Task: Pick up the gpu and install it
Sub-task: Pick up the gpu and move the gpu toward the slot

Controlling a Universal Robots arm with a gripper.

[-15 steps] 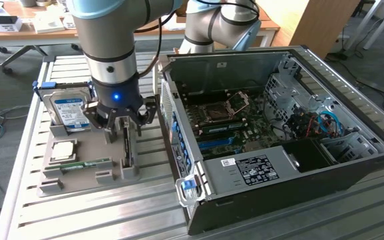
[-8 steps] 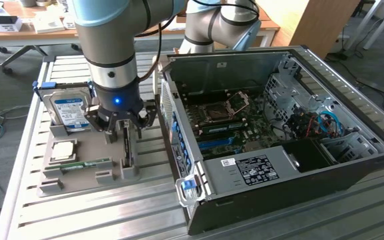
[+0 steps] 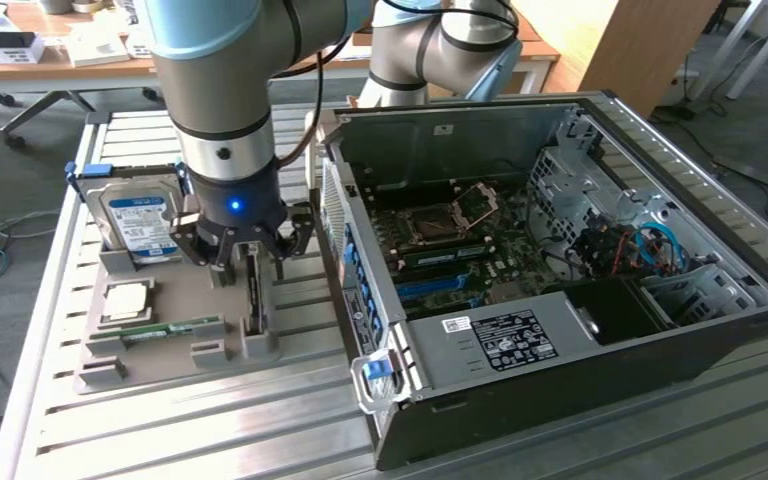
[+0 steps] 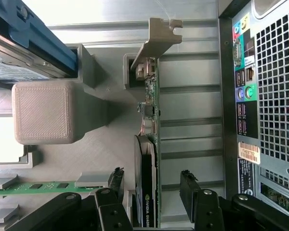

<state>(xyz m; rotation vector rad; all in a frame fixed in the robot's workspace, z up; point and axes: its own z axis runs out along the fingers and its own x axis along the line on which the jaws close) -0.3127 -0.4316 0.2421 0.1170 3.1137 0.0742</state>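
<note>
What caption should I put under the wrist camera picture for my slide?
Open fingers straddle the gpu standing on edge in its grey holder, beside the computer case.

- The gpu (image 4: 147,187) is a thin flat card with a dark black face, a small logo on it, and a green circuit board behind.
- A silvery metal bracket (image 4: 160,36) caps one end.
- It stands upright on its long edge, seated in a narrow slot of the grey holder (image 4: 98,139).
</note>
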